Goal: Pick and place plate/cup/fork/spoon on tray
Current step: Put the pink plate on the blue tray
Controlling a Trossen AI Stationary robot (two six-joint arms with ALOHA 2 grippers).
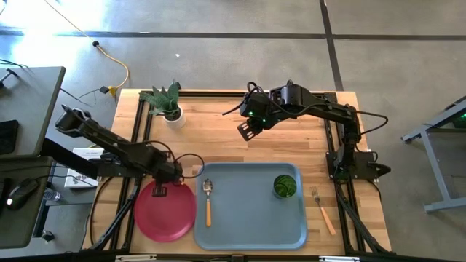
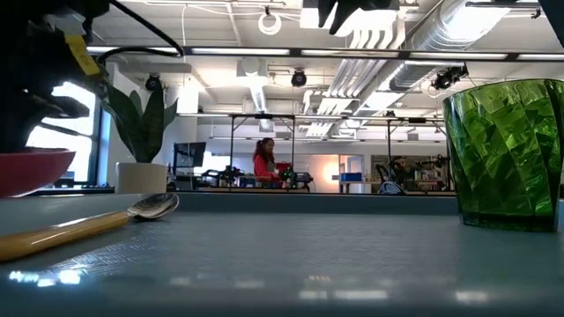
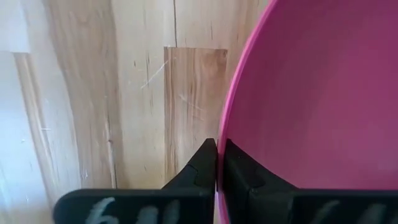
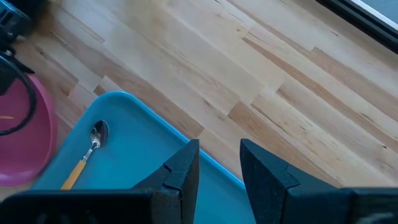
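The pinkish-red plate (image 1: pixel 166 212) is at the near left of the table, beside the blue-grey tray (image 1: pixel 251 205); in the low view the plate (image 2: pixel 31 169) looks raised. My left gripper (image 1: pixel 160 191) is shut on the plate's far rim. The spoon (image 1: pixel 207 199) lies in the tray's left part and the green cup (image 1: pixel 285 186) stands upright in its right part. The fork (image 1: pixel 322 209) lies on the table right of the tray. My right gripper (image 1: pixel 247 129) is open and empty, above the table's middle, beyond the tray's far edge. My left gripper pinches the plate's rim (image 3: pixel 221 134) between its two fingers, one finger (image 3: pixel 202 167) outside the rim and one (image 3: pixel 245 171) over the plate's inner face. The fingers come from above at the plate's far edge. Whether the plate's near part rests on the table does not show.
A white pot with a green plant (image 1: pixel 167 104) stands at the far left of the table. Bare wood lies between the plant, my right gripper and the tray's far edge. A person (image 2: pixel 263 162) stands far off in the room behind.
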